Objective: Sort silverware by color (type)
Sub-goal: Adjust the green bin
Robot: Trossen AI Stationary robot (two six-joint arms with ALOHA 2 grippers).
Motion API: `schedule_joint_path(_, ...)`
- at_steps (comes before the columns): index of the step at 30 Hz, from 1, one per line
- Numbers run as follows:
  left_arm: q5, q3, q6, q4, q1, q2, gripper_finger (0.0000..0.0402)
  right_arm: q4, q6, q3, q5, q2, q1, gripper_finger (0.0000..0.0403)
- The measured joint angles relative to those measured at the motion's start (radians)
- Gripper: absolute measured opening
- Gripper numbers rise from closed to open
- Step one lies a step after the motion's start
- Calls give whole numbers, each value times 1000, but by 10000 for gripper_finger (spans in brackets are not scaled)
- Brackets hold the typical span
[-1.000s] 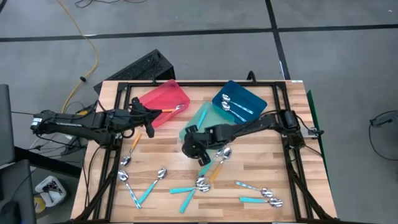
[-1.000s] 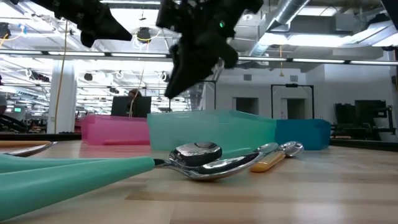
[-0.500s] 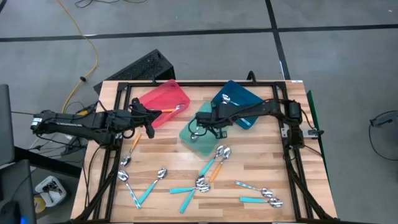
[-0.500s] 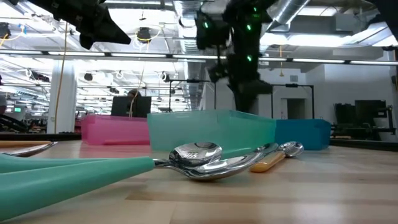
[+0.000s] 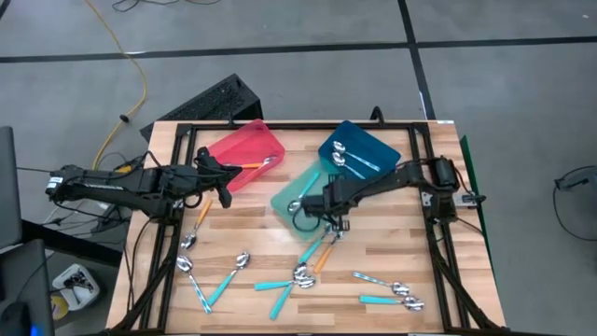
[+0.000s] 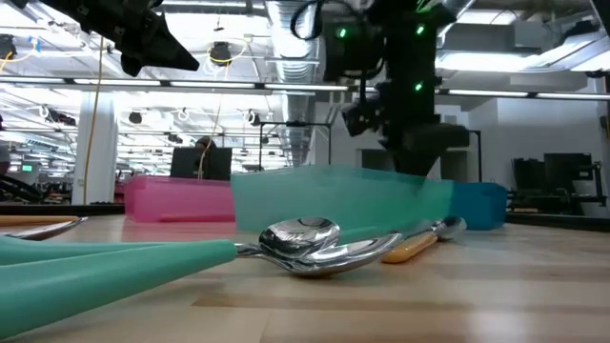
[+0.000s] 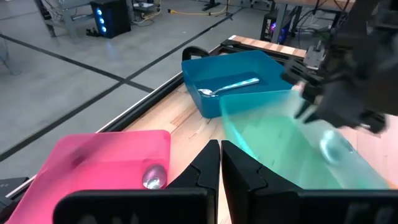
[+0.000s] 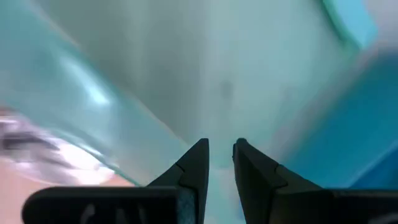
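Note:
The silverware, several small spoons with orange, teal or pale handles, lies scattered on the table's near half (image 5: 303, 273); two lie right in front of the low camera (image 6: 305, 243). The teal tray (image 5: 291, 191) holds one teal-handled spoon (image 5: 298, 202), whose bowl shows in the left wrist view (image 7: 329, 148). Two spoons (image 5: 347, 161) lie in the blue tray and an orange-handled one (image 5: 257, 165) in the red tray. My right gripper (image 5: 317, 201) (image 8: 221, 146) is narrowly open at the teal tray's near-right wall, dragging the tray along. My left gripper (image 5: 224, 172) (image 7: 220, 149) waits shut beside the red tray. My right gripper stands low at the teal tray's near-right wall (image 6: 434, 191).
The red tray (image 5: 233, 149), teal tray and blue tray (image 5: 368, 142) sit side by side on the table's far half. A black frame (image 5: 187, 131) runs round the table. An orange-handled spoon (image 5: 201, 218) lies near the left arm. Bare wood shows at the middle right (image 5: 392, 233).
My right gripper has come down from above the teal tray's near-left side, swung toward the far edge over the teal tray, then drawn back toward the tray's near-right side. In the low view, the teal tray's right end has shifted to the right and its rim now slants. My left arm kept still.

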Motion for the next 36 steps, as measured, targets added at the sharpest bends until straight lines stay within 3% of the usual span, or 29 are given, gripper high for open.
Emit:
schedule_joint_path(5, 0, 0, 0, 1, 0, 0, 0, 32, 30, 38, -14, 1, 93, 97)
schedule_joint_path(11, -1, 0, -2, 3, 0, 0, 0, 134, -58, 192, 71, 1, 135, 97)
schedule_joint_path(18, 13, 0, -18, -3, 0, 0, 0, 190, -133, 254, -243, 0, 210, 97)
schedule_joint_path(20, 28, 0, -19, -4, 0, 0, 0, 189, -146, 254, -284, 0, 246, 97)
schedule_joint_path(25, 51, 0, -19, -4, 0, 0, 0, 218, -146, 241, -253, 2, 296, 97)
schedule_joint_path(36, 52, 0, -19, -4, 0, 0, 0, 235, -176, 237, -250, 95, 245, 97)
